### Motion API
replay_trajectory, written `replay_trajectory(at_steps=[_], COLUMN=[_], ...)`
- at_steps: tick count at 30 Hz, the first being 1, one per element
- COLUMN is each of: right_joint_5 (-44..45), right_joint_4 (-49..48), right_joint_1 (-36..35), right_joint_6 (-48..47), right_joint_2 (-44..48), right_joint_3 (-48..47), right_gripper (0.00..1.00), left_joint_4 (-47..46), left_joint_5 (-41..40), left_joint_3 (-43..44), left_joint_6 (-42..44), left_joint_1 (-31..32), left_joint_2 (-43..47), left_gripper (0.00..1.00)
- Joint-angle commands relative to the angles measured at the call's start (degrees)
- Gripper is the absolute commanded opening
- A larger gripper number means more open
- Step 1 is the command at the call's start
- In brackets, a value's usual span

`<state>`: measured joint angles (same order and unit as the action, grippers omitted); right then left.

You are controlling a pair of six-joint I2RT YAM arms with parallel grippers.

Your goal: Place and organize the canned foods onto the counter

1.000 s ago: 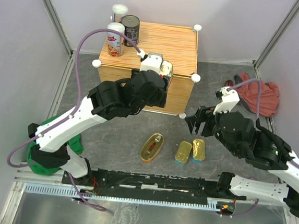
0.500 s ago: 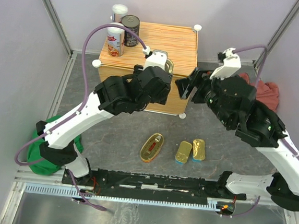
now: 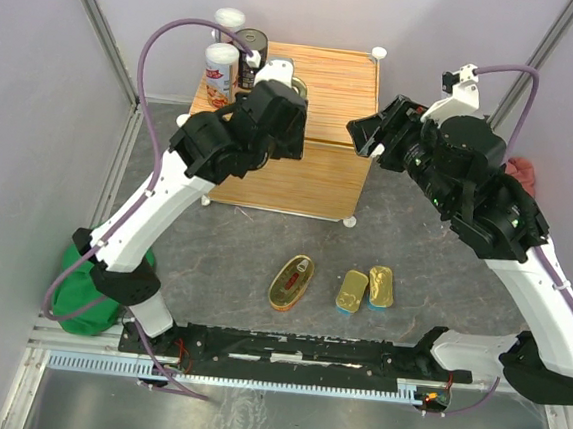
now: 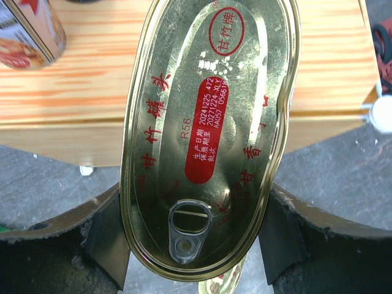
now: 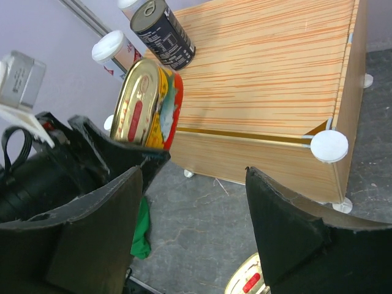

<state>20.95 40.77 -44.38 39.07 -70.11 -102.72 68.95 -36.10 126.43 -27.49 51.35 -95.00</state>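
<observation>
The left gripper (image 4: 195,214) is still mostly open, and it holds one oval gold-red tin (image 4: 208,135) by its two long sides. A dark finger (image 4: 107,239) presses on each side. The tin hangs over the near left part of the counter (image 3: 343,79). Its gold lid faces the wrist camera, and its pull ring is at the end that sticks out past the counter's front edge. In the right wrist view the tin looks tipped up on its edge above the wood. I cannot tell if it touches the counter top.

The right gripper (image 5: 193,190) hangs in the air just off the right side of the counter and points at it. Its two fingers are wide apart, with nothing between them. A white ball knob (image 5: 329,146) sits on the counter's near right corner.

At the far left corner of the counter stand a dark round tin (image 3: 249,46) and a tall cylinder (image 3: 219,73) with a white lid. A second tall cylinder (image 3: 229,21) is just behind them.

On the grey floor in front of the counter, well apart from it, lies a second oval tin (image 3: 291,281). Two rectangular gold-blue tins (image 3: 365,289) lie side by side next to it.

A green cloth (image 3: 83,297) lies far off to the near left of the counter. A red cloth (image 3: 521,175) lies to the right of the counter, mostly hidden by the right arm.
</observation>
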Motion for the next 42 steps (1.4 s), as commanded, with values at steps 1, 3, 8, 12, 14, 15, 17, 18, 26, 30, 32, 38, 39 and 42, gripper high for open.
replay_trajectory(at_steps=[1, 3, 8, 12, 14, 15, 17, 18, 26, 30, 32, 38, 39, 42], right_joint_5=[-2.9, -3.3, -4.0, -4.7, -4.8, -5.0, -5.4, -5.7, -7.2, -7.9, -8.2, -8.7, -8.7, -8.8], right_joint_4=[-2.6, -2.6, -2.4, -2.6, -2.6, -2.6, -2.6, -2.6, -3.0, -3.6, -3.7, -3.6, -3.5, -3.5], right_joint_1=[0.9, 1.1, 1.4, 1.6, 1.7, 1.7, 1.9, 2.1, 3.5, 4.1, 4.4, 5.0, 5.0, 5.2], right_joint_6=[1.8, 1.9, 1.9, 1.8, 1.6, 1.6, 1.6, 1.6, 1.4, 1.8, 1.9, 1.8, 1.7, 1.7], right_joint_2=[0.4, 0.6, 0.9, 0.5, 0.1, 0.0, -0.4, -0.7, -1.8, -1.9, -1.9, -2.5, -2.6, -2.5], right_joint_3=[-1.7, -1.4, -0.7, -0.6, -0.7, -0.7, -1.0, -1.2, -1.9, -1.0, -0.6, -1.1, -1.0, -0.4], right_gripper=[0.76, 0.76, 0.76, 0.76, 0.76, 0.76, 0.76, 0.76, 0.76, 0.76, 0.76, 0.76, 0.76, 0.76], left_joint_4=[-3.5, -3.1, -2.5, -2.2, -2.2, -2.2, -2.1, -2.0, -1.2, -0.7, -0.8, -1.5, -1.6, -1.9], left_joint_5=[2.0, 3.6, 6.5, 6.3, 6.0, 6.1, 6.6, 6.7, 6.6, 7.1, 7.3, 7.3, 7.6, 7.8], left_joint_3=[8.2, 9.9, 11.8, 13.2, 13.3, 13.3, 13.8, 14.0, 14.3, 14.2, 14.2, 14.1, 14.1, 14.0], left_joint_6=[4.2, 4.6, 5.3, 6.0, 6.1, 6.2, 6.3, 6.3, 6.3, 6.5, 6.5, 6.3, 6.3, 6.2], left_joint_1=[-3.3, -5.4, -9.4, -10.5, -11.0, -11.3, -11.7, -11.9, -12.7, -13.0, -13.3, -14.2, -14.3, -14.6], left_joint_2=[-2.6, -4.3, -7.2, -9.2, -9.8, -10.2, -10.9, -11.1, -12.8, -13.7, -14.0, -14.2, -14.2, -14.5], left_gripper=[0.03, 0.03, 0.03, 0.03, 0.03, 0.03, 0.03, 0.03, 0.32, 0.52, 0.59, 0.72, 0.72, 0.72])
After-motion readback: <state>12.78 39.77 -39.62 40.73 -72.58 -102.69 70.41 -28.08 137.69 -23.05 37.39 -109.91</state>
